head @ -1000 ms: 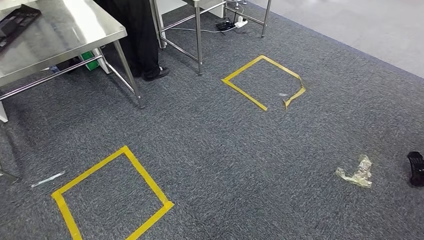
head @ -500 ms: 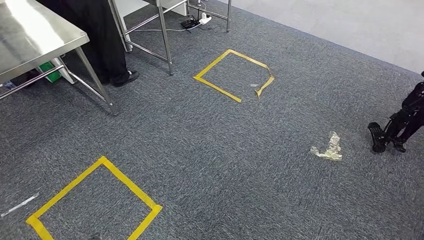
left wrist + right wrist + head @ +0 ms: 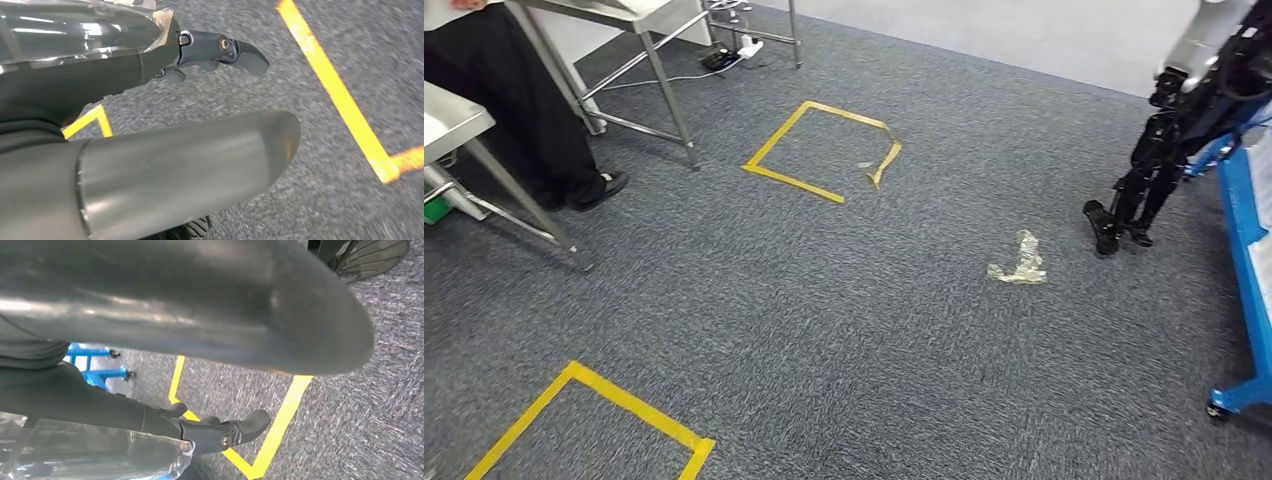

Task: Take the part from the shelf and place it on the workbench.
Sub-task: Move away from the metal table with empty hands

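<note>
Everything in the head view has slid toward the left since the earlier pictures, which reads as the camera turning rightward, not as things moving; the yellow tape square on the grey carpet [image 3: 822,150] now sits upper centre, the crumpled scrap of clear wrapping [image 3: 1020,263] has drifted to right of centre, and the stainless steel workbench [image 3: 454,125] has nearly left by the upper left edge, where a person in dark trousers [image 3: 519,100] stands beside it; a blue metal frame on castors [image 3: 1246,260], new at the right edge, may be the shelf's base, and a second dark-legged humanoid robot [image 3: 1154,160] stands just beside it at upper right; I judge the robot to be turning from the workbench toward the shelf, so the fetch is only beginning.

No shelf compartment or bin is visible, so what they hold cannot be told; the part itself cannot be located, and I suppose it waits on the shelf.

Both hands grasp nothing; the left hand [image 3: 220,50] hangs over the carpet with fingers loosely extended, released; the right hand [image 3: 220,432] looks the same, near a yellow tape line [image 3: 280,420].
</note>
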